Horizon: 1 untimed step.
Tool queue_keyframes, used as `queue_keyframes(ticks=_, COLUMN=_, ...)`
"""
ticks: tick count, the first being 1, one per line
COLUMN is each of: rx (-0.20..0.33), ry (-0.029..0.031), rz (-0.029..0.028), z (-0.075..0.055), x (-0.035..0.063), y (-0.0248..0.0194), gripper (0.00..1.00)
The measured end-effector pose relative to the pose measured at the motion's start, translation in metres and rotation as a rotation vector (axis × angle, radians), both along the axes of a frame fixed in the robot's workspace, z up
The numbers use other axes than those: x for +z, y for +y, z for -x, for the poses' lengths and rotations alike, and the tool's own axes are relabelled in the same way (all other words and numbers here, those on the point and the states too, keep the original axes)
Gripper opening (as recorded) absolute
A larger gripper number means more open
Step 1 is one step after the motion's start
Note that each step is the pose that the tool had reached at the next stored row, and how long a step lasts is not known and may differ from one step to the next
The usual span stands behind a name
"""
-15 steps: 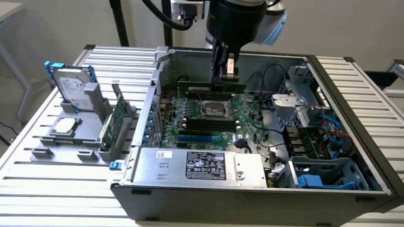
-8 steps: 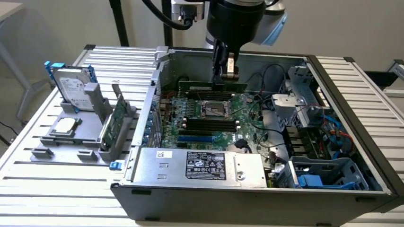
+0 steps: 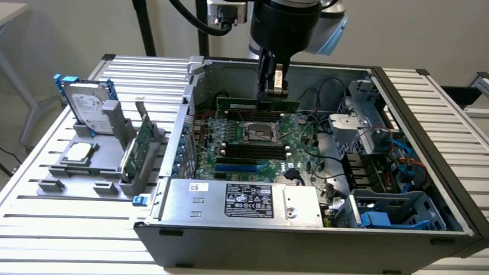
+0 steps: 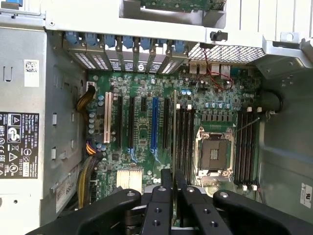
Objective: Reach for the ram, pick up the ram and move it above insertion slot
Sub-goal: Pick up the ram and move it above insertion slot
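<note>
Jaws clamped on ram (image 3: 256,105) by gripper (image 3: 275,91), above motherboard (image 4: 146,132); best kept level, edge parallel to memory slots (image 4: 183,142).

The arm comes straight down from above, wrist vertical. Its gripper (image 3: 273,96) (image 4: 173,183) points downward, fingers (image 4: 167,178) pinched close together on the ram (image 3: 257,105) (held edge-on between them).

Even, bright indoor light; soft shadows, both views reasonably sharp.
</note>
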<state>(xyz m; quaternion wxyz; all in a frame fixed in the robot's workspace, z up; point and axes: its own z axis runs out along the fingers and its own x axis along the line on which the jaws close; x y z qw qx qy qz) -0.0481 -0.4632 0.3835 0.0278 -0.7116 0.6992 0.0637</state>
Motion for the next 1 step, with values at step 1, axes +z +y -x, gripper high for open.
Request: queue_keyframes(ticks=1, rx=0.000, ry=0.0000, rz=0.0000, z=0.0000, x=0.0000, y=0.0000, gripper=0.14)
